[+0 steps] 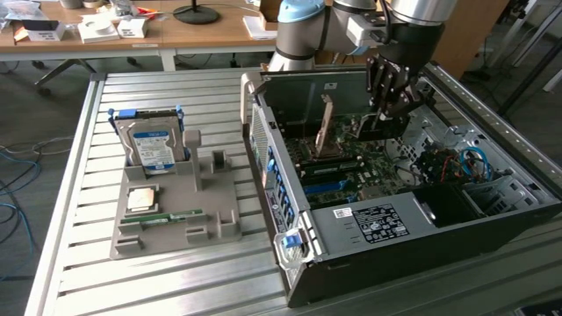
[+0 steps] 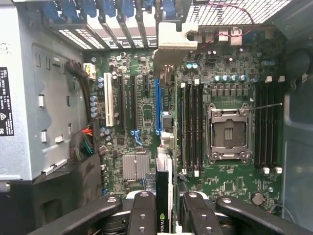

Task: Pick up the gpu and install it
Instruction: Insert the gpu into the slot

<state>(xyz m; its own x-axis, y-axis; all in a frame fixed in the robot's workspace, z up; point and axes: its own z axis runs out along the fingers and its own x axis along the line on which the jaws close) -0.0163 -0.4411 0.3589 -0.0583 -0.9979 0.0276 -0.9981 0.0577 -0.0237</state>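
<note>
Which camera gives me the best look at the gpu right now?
The wrist view: the gpu stands edge-on, clamped in the pincer, its green logo visible, above the motherboard. In the exterior view the pincer covers only part of it inside the case; what looks like a dark piece of it hangs below.

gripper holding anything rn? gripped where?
Yes. The gripper holds the gpu edge-on, with fingers on its two flat faces at the upper edge, at the end away from its metal bracket, above the motherboard.
</note>
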